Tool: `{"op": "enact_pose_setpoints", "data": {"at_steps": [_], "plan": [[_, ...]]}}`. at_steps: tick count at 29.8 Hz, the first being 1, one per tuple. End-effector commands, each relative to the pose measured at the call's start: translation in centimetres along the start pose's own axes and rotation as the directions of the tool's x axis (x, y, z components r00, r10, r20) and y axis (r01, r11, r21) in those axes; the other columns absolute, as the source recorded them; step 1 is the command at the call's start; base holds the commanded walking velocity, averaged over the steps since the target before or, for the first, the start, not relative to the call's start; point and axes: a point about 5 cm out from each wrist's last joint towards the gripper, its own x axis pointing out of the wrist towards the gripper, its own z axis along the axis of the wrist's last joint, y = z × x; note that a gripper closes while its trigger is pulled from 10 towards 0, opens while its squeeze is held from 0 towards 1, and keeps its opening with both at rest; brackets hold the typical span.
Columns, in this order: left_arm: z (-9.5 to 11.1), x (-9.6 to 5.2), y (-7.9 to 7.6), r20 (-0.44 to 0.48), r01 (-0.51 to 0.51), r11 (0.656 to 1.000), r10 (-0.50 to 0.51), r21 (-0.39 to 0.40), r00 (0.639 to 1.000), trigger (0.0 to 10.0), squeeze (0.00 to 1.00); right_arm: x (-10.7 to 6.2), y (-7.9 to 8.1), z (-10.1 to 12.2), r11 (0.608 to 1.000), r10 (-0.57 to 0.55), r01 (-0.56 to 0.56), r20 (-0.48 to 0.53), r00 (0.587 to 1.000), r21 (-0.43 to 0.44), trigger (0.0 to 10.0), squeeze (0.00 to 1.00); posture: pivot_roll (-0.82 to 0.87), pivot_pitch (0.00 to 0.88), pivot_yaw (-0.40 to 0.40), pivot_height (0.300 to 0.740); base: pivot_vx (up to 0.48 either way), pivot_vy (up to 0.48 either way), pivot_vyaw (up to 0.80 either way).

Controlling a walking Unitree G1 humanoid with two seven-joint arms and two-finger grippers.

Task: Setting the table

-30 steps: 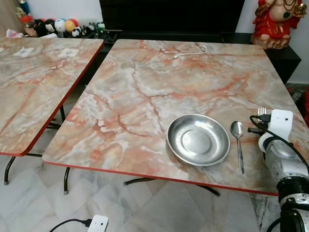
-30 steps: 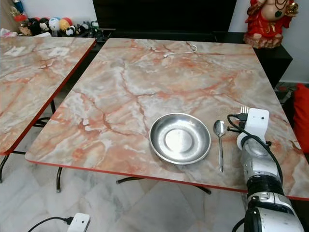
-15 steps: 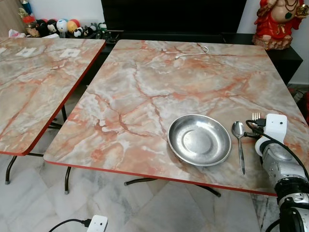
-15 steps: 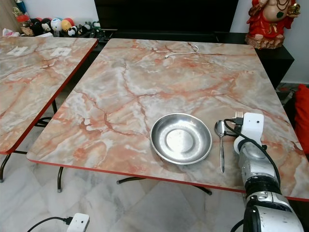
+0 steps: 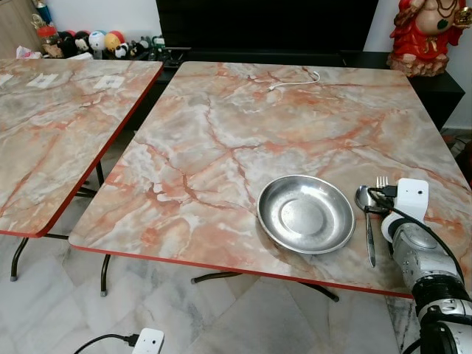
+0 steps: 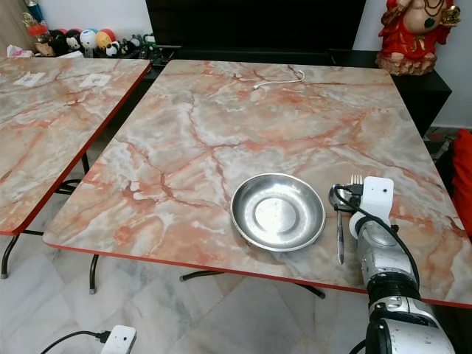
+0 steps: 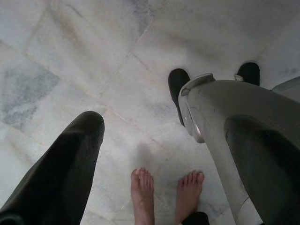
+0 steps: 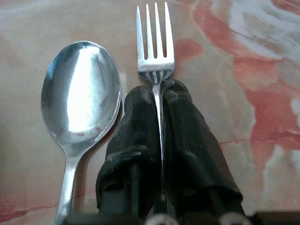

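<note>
**How Many Things There Are**

There are two benches, a near bench [image 5: 243, 140] and a far bench [image 5: 59, 125]. One shiny bowl [image 5: 305, 214]. One spoon [image 5: 366, 221]. One fork [image 8: 155, 51]. One white cord [image 5: 295, 78]. One red statue [image 5: 429, 33]. Two bare feet [image 7: 166, 194].

No text, label, brand or number can be read anywhere. The two small white cards [image 5: 110, 81] on the bench [image 5: 44, 140] at the upper left of the frame are too small to make out.
</note>
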Motion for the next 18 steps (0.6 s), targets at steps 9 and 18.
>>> {"op": "enact_pose_setpoints", "data": {"at_steps": [9, 18], "plan": [[-0.86, -0.11, 0.17, -0.039, -0.002, 1.0, 0.002, 0.019, 0.999, 10.0, 0.0, -0.09, 0.21, -0.09, 1.0, 0.001, -0.001, 0.003, 1.0, 0.003, 10.0, 0.0, 0.06, 0.048, 0.03, 0.74, 0.0, 0.0, 0.0], [-0.88, -0.12, 0.22, -0.039, -0.002, 1.0, 0.002, 0.022, 0.999, 10.0, 0.0, -0.1, 0.23, -0.21, 1.0, 0.0, 0.0, -0.001, 1.0, 0.002, 10.0, 0.0, 0.06, 0.049, 0.031, 0.74, 0.0, 0.0, 0.0]]}}
